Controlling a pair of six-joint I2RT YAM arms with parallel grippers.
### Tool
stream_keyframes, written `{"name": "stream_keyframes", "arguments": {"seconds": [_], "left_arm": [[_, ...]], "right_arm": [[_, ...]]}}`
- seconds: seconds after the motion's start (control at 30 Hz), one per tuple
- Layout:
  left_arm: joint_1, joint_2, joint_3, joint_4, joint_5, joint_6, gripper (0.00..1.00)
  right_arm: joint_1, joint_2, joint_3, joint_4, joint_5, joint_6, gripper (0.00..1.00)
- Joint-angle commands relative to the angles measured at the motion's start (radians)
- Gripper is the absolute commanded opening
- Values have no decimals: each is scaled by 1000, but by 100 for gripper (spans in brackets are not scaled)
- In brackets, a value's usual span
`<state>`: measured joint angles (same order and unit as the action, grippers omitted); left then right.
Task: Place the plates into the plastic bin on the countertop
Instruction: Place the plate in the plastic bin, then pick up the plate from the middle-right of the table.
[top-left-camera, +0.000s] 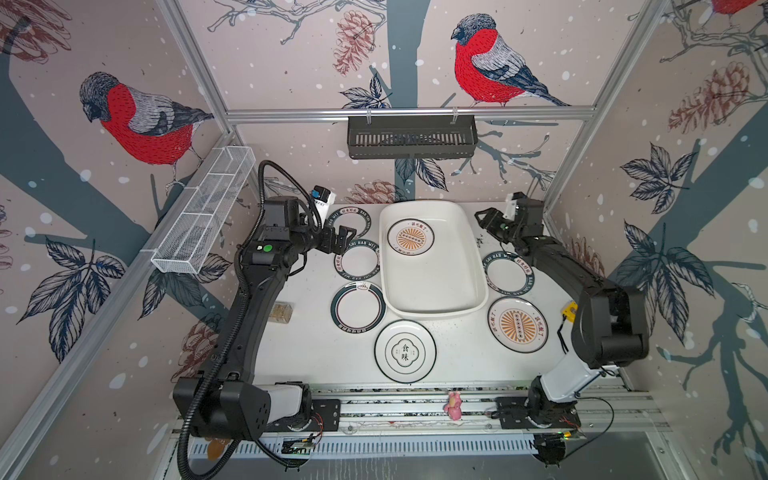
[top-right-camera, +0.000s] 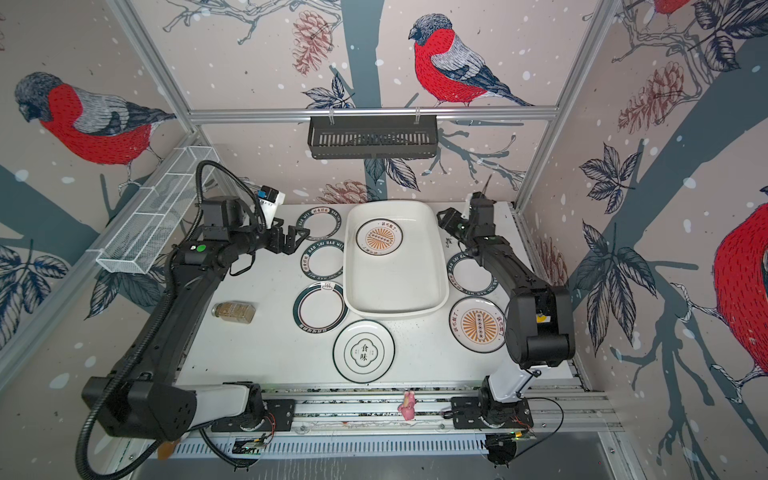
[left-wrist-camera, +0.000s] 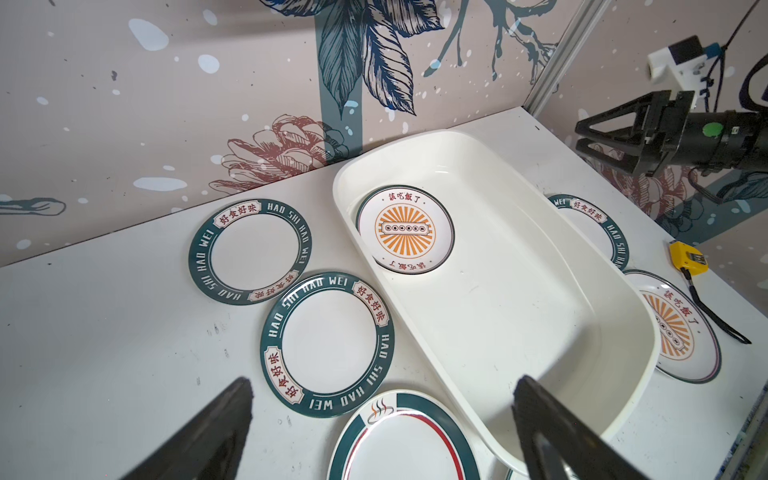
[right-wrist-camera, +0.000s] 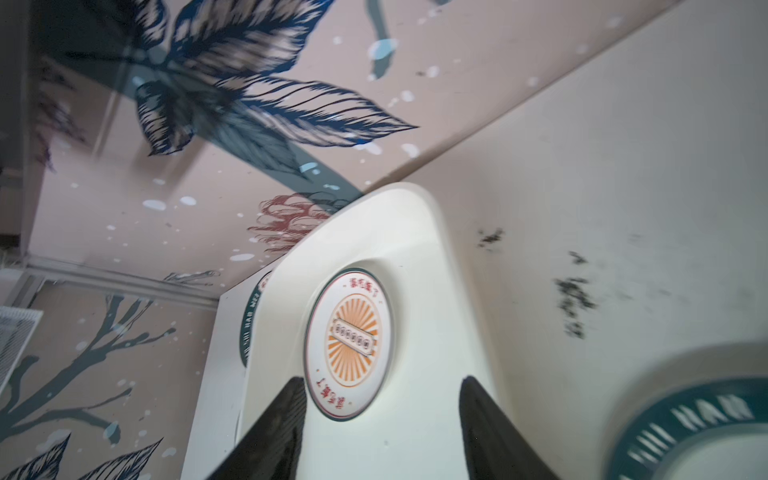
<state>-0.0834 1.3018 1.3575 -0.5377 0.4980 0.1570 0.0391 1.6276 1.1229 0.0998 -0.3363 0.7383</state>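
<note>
The plastic bin (top-left-camera: 440, 278) lies mid-countertop with one orange sunburst plate (top-left-camera: 410, 237) flat in its far end. Left of the bin lie three green-rimmed plates (top-left-camera: 357, 261); a fourth (top-left-camera: 508, 272) and a second sunburst plate (top-left-camera: 517, 325) lie to its right. The white plate with black characters (top-left-camera: 405, 351) sits in front. My left gripper (top-left-camera: 343, 239) hovers open over the far left plates, and in its wrist view (left-wrist-camera: 384, 380) nothing is between the fingers. My right gripper (top-left-camera: 484, 218) is open and empty above the bin's far right corner (right-wrist-camera: 383, 380).
A small jar (top-right-camera: 233, 311) lies on the countertop's left side and a yellow tool (top-left-camera: 568, 309) at its right edge. A black slatted shelf (top-left-camera: 411, 137) hangs on the back wall. A white wire mesh basket (top-left-camera: 203, 216) hangs on the left wall.
</note>
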Motion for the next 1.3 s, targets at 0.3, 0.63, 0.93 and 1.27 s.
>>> {"name": "stream_keyframes", "arguments": {"seconds": [0.3,0.63,0.93,1.27], "left_arm": [[-96,31,-7,-86,50,118,97],[-108,66,17,-122,151,116,97],[-108,67,19,-114,168,101,97],[-108,59,16,-99,170,90,97]], "right_arm": [[-276,-171,-329,1,122,46,65],[-393,-120,-435,35,91,37,65],[-430,-65,-466,90,3,20,61],[-444,-27,-484,127,-66,0,53]]}}
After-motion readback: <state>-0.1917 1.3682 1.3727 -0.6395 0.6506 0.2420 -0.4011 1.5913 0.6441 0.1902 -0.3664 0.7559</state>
